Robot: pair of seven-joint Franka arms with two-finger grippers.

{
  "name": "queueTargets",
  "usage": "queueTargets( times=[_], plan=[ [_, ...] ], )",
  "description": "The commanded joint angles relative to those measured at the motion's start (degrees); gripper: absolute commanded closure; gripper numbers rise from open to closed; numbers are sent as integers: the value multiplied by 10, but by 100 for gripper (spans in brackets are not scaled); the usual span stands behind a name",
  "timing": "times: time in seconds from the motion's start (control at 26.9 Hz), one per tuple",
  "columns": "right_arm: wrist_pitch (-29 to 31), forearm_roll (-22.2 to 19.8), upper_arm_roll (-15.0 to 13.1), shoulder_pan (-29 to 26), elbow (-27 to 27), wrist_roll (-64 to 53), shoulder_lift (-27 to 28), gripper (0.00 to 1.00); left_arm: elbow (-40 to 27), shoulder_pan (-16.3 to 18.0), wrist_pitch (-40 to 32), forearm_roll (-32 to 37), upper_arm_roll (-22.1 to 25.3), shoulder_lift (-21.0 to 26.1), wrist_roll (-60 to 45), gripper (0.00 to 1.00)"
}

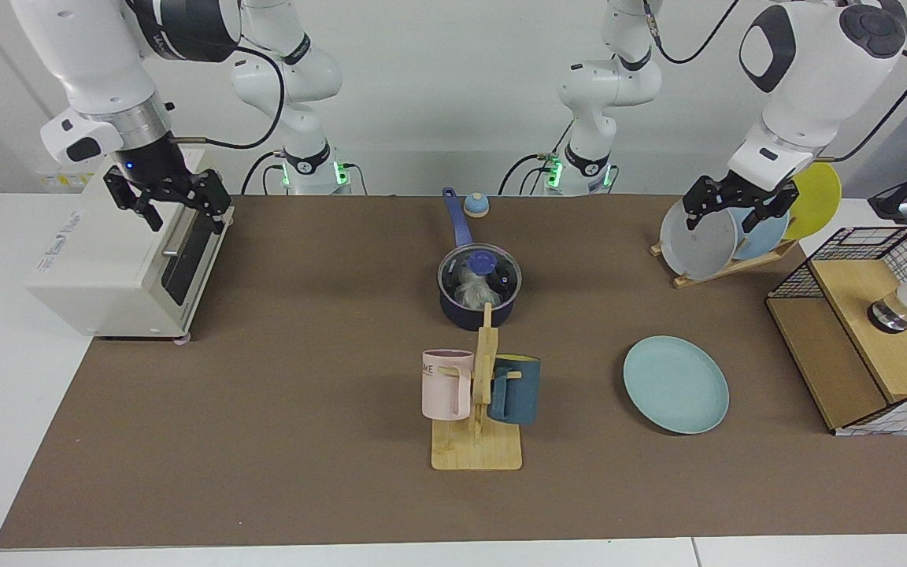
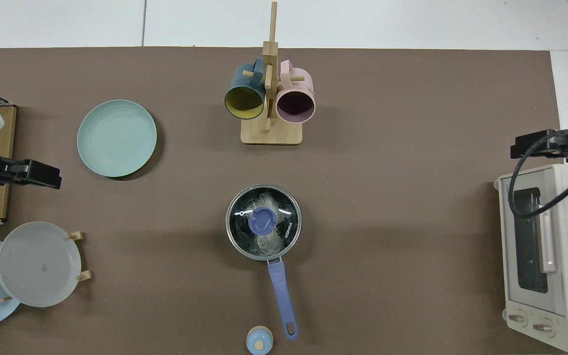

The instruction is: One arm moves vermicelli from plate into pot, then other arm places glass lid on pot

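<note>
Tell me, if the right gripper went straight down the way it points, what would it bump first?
Probably the bare table mat: the right gripper hangs open over the table, in front of the toaster oven, fingers pointing down. Depth is hard to judge.

Near the middle of the table [image 1: 264,409]: the pot [image 1: 478,305], handle toward the arms' bases, with the glass lid [image 2: 263,222] on top and the vermicelli [image 2: 264,203] inside. In front of it in the facing view, a mug rack [image 1: 479,409] carrying two mugs. At that view's right, the plate [image 1: 675,383] flat on the table; behind it, a plate rack [image 1: 725,236] beyond the left gripper [image 1: 737,206]. At far left, a toaster oven [image 1: 127,240], with the right gripper [image 1: 166,201] seemingly up in front of its door. Beyond the handle's tip, a small knobbed object [image 1: 475,205].
</note>
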Motion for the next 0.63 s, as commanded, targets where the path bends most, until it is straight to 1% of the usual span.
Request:
queueTargets(
  times=[0.0,0.15,0.59],
  plan=[
    [-20,11,21,-33,-11,-39,-26,0,10,4,-8,8,-2,4,7,0],
    [-20,12,47,-69,-15,-45,-29,0,10,4,-8,8,-2,4,7,0],
    [-19,12,50,-70,-14,-40,-28,0,10,4,-8,8,-3,4,7,0]
  ],
)
